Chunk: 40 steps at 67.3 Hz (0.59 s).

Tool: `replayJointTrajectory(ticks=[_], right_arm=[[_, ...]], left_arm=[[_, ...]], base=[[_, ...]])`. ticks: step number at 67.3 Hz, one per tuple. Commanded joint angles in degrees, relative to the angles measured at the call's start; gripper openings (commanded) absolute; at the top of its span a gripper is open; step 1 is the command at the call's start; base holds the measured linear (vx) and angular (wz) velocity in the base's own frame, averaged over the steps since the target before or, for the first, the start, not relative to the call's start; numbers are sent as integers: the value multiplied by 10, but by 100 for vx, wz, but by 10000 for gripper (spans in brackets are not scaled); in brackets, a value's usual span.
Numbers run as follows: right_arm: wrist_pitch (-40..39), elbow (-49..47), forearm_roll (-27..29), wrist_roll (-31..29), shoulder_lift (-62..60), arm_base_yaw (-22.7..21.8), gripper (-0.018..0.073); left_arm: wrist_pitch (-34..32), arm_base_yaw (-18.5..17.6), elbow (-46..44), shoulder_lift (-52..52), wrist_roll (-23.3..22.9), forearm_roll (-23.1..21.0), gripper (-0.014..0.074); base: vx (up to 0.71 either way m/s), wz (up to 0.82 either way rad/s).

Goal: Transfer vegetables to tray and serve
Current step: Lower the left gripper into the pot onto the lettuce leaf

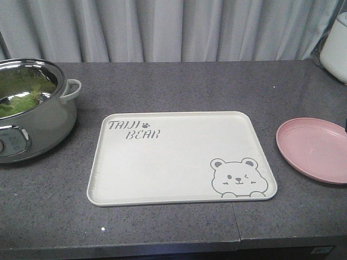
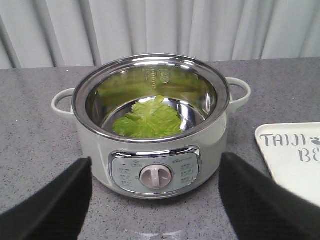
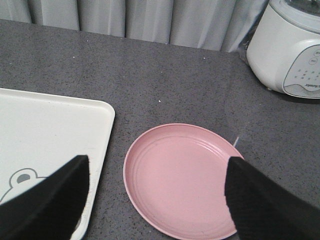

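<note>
The grey stone counter (image 1: pixel 173 86) fills the scene, with a pale curtain (image 1: pixel 173 27) hanging behind it. In the middle lies the cream tray (image 1: pixel 179 157), flat and bare, its bear drawing at the near right corner. At the left end of the counter sits the electric pot (image 2: pixel 100 145), steel-lined, its lid off and its dial panel facing the left wrist camera. At the tray's right, just beside it but apart, lies the pink plate (image 3: pixel 180 180), also bare. A white appliance (image 3: pixel 290 50) stands at the far right by the curtain.

And there is the lettuce leaf (image 2: pixel 148 119), lying on the bottom of the pot, crinkled, its pale rib pointing toward the back wall. The left gripper (image 2: pixel 155 175) hangs in front of the pot, spread wide and holding nothing; its two dark fingers (image 2: pixel 55 200) frame the pot's lower sides, with the leaf beyond them and clear of any touch. The right gripper (image 3: pixel 157 175) hovers above the plate's near edge, jaws likewise spread wide and holding nothing, well apart from the leaf.
</note>
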Motion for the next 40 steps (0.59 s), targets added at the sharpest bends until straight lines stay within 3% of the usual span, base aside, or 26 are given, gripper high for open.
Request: replayJointTrajectory(ticks=[1, 22, 40], right_arm=[[-37, -19, -10, -3, -1, 0, 603], [-36, -19, -10, -3, -1, 0, 568], [-37, -19, -10, -3, -1, 0, 564]], left_arm=[[-40, -4, -18, 4, -7, 4, 591], [-62, -4, -24, 16, -12, -11, 590], [85, -4, -176, 181, 17, -10, 590]], base=[[0, 0], [0, 0], [0, 0]])
